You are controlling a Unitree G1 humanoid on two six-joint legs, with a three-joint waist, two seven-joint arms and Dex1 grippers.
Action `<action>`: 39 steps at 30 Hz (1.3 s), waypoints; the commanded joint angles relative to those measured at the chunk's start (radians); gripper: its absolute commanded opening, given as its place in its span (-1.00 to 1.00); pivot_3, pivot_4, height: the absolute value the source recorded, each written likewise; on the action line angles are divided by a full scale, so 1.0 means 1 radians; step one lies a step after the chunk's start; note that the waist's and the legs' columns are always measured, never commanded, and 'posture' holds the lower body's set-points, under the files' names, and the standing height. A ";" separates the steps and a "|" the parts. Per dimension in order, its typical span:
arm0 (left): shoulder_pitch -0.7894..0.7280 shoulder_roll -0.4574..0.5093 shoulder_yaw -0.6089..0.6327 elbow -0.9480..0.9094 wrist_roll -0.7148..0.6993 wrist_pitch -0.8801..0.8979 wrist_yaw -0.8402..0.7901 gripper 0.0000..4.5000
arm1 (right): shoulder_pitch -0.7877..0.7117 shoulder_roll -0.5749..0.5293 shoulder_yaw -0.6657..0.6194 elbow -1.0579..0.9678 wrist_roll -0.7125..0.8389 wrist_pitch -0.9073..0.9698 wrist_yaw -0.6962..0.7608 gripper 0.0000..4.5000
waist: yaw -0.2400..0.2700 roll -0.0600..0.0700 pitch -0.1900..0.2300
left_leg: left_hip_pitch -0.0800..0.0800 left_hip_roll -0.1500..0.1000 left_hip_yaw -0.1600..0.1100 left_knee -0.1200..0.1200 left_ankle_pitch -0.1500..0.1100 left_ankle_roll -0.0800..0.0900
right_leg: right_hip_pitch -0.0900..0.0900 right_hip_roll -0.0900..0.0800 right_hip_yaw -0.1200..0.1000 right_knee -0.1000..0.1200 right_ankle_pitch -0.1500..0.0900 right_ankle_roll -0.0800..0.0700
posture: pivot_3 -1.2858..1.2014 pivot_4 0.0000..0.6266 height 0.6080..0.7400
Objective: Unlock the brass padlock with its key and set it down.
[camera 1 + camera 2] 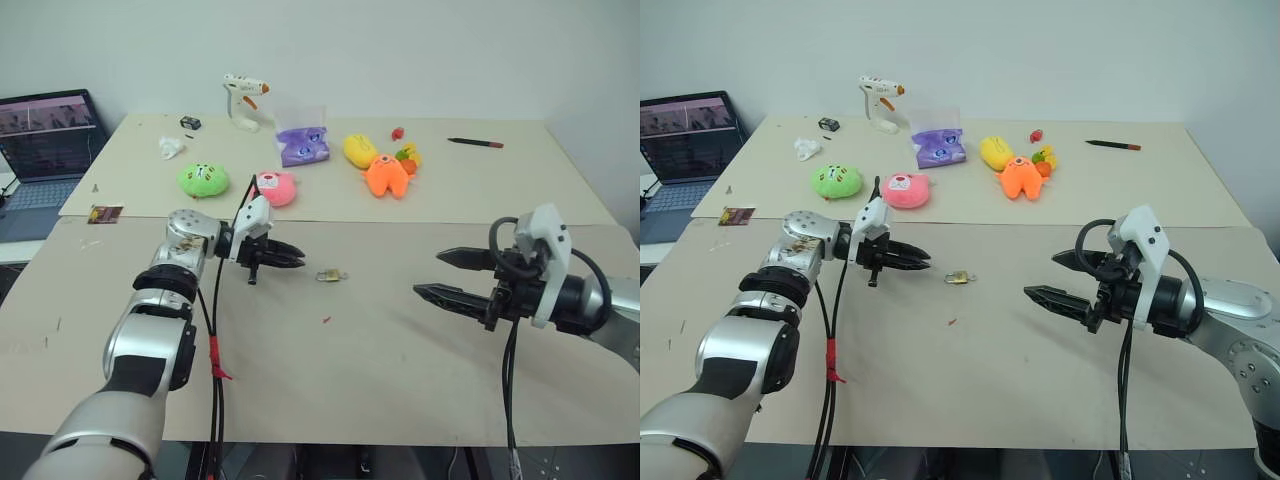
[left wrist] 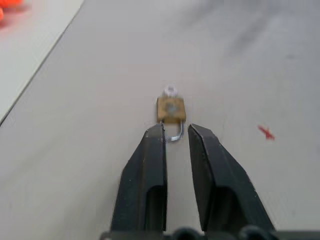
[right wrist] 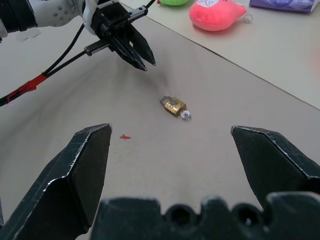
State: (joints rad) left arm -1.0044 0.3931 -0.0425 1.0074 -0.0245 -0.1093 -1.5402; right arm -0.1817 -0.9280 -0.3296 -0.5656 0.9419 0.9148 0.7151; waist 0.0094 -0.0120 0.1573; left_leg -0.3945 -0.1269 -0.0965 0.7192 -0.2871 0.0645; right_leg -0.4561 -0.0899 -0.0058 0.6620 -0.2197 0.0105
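Padlock: the brass padlock (image 3: 174,106) is lying flat on the table (image 1: 420,350), just left of centre in the left eye view, with its thin silver shackle pointing toward the left claw.
Key: the key (image 3: 185,115) is showing as a small silvery ring at the padlock's body end, opposite the shackle; whether it is sitting in the lock is too small to tell.
Left claw: the left claw (image 1: 297,259) is standing slightly parted and gripping nothing, its tips hanging just short of the shackle, apart from it.
Right claw: the right claw (image 1: 432,273) is gaping wide and empty, well to the right of the padlock.
Left arm: it is reaching in from the lower left of the frame, its claw pointing right and slightly down.
Right arm: it is entering from the right edge, its claw aiming left toward the padlock.
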 commanded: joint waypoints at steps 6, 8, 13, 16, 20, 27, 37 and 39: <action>0.115 -0.073 -0.074 -0.226 -0.007 0.056 0.116 0.63 | -0.012 0.018 -0.016 -0.024 -0.008 -0.032 -0.012 1.00 | 0.003 0.000 0.000 | 0.000 0.000 0.000 0.000 0.000 0.000 | 0.000 0.000 0.001 0.001 0.000 0.000 | 0.03 -0.52 1.00; 0.122 -0.091 -0.088 -0.249 0.004 0.067 0.175 0.63 | -0.011 0.022 -0.014 -0.026 -0.011 -0.034 -0.015 1.00 | 0.005 0.000 0.000 | 0.000 0.000 0.000 0.000 0.000 0.000 | 0.000 0.000 0.001 0.000 0.000 0.000 | 0.03 -0.52 1.00; 0.147 -0.121 -0.127 -0.294 0.020 0.109 0.250 0.63 | -0.008 0.032 -0.018 -0.030 -0.020 -0.038 -0.024 1.00 | 0.005 0.000 0.000 | 0.000 0.000 0.000 0.000 0.000 0.000 | 0.000 0.000 0.002 0.000 0.000 0.000 | 0.03 -0.52 1.00; 0.151 -0.134 -0.144 -0.289 0.035 0.114 0.297 0.63 | -0.005 0.034 -0.018 -0.032 -0.024 -0.040 -0.025 1.00 | 0.004 0.000 0.000 | 0.000 0.000 0.000 0.000 0.000 0.000 | 0.000 0.000 0.002 0.000 0.000 0.000 | 0.03 -0.52 1.00; 0.139 -0.132 -0.148 -0.271 0.038 0.114 0.334 0.63 | -0.005 0.033 -0.025 -0.032 -0.019 -0.038 -0.027 1.00 | 0.003 0.000 0.000 | 0.001 0.000 0.000 0.000 0.000 -0.001 | 0.000 0.000 0.002 0.000 0.000 0.000 | 0.03 -0.52 1.00; 0.098 -0.077 -0.151 -0.161 0.062 0.042 0.353 0.63 | -0.009 0.037 -0.019 -0.030 -0.021 -0.041 -0.031 1.00 | 0.004 0.000 0.000 | 0.001 0.000 0.000 0.000 0.000 -0.001 | 0.000 0.000 0.002 0.000 0.000 0.000 | 0.03 -0.52 1.00; 0.045 -0.088 -0.138 -0.036 0.050 -0.001 0.351 0.63 | -0.023 0.038 -0.010 -0.021 -0.023 -0.043 -0.027 1.00 | 0.006 0.000 0.000 | 0.001 0.000 0.000 -0.001 0.000 -0.001 | 0.000 0.000 0.002 0.000 0.000 0.000 | 0.03 -0.52 1.00; 0.037 -0.100 -0.128 -0.037 0.036 0.007 0.342 0.63 | -0.023 0.037 -0.012 -0.020 -0.023 -0.043 -0.027 1.00 | 0.006 0.000 0.000 | 0.001 0.000 0.001 -0.001 0.000 -0.001 | 0.000 0.000 0.002 0.000 0.000 0.000 | 0.03 -0.52 1.00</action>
State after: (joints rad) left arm -0.9381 0.3043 -0.1870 0.9758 0.0366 -0.0915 -1.1905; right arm -0.1873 -0.8930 -0.3264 -0.5711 0.9162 0.9022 0.6863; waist 0.0152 -0.0121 0.1573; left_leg -0.3937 -0.1273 -0.0960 0.7187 -0.2868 0.0640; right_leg -0.4559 -0.0901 -0.0038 0.6622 -0.2197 0.0105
